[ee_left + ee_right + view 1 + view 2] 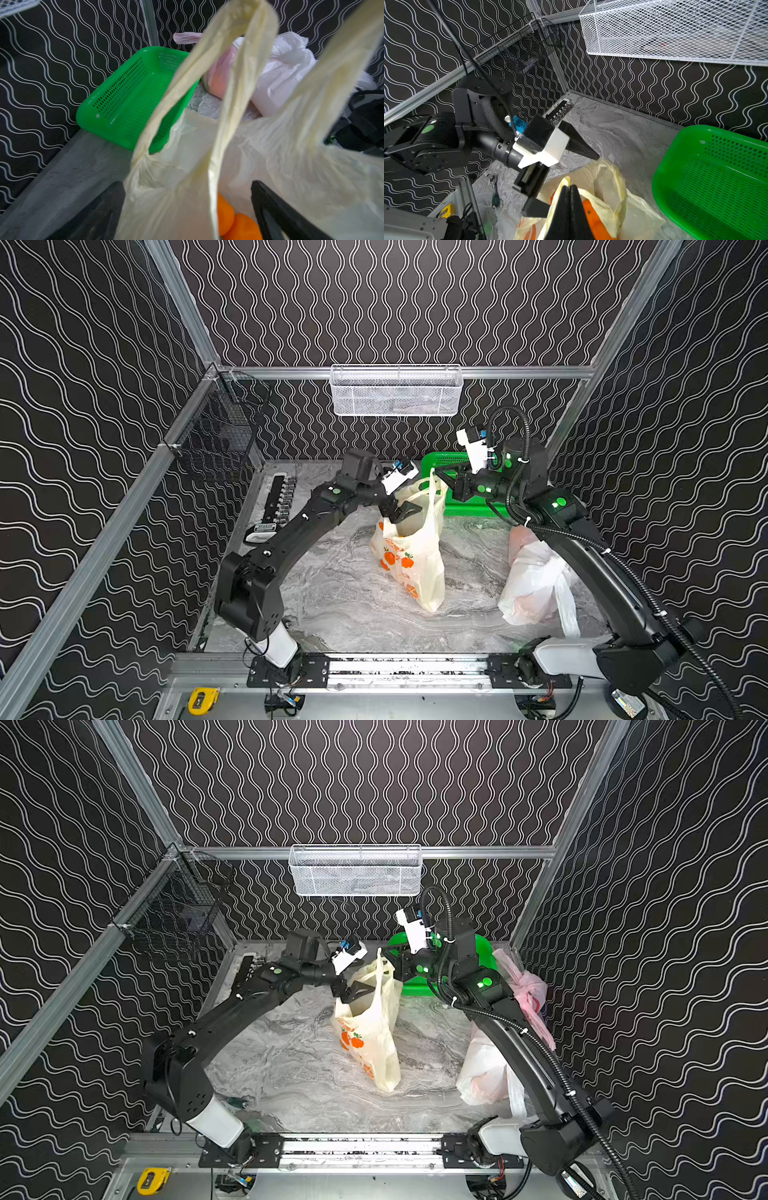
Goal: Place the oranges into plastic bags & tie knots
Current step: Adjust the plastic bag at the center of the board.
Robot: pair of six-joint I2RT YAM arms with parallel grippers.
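In the middle of the table a pale yellow plastic bag [415,556] with orange prints stands upright. My right gripper [569,187] is shut on one of its handles and holds it up. My left gripper [187,185] is open at the bag's mouth [401,512], and the bag's near wall hangs loose between its fingers. Two oranges [226,214] lie inside this bag, and the right wrist view also shows an orange [591,216] there. A white plastic bag [536,585] and a pink plastic bag [528,990] lie bunched at the right, under my right arm.
A green perforated basket [469,510] sits at the back right, with nothing showing in it [128,99]. A socket rail [278,497] lies along the left edge. A black wire basket [220,435] and a white mesh basket [397,391] hang on the walls.
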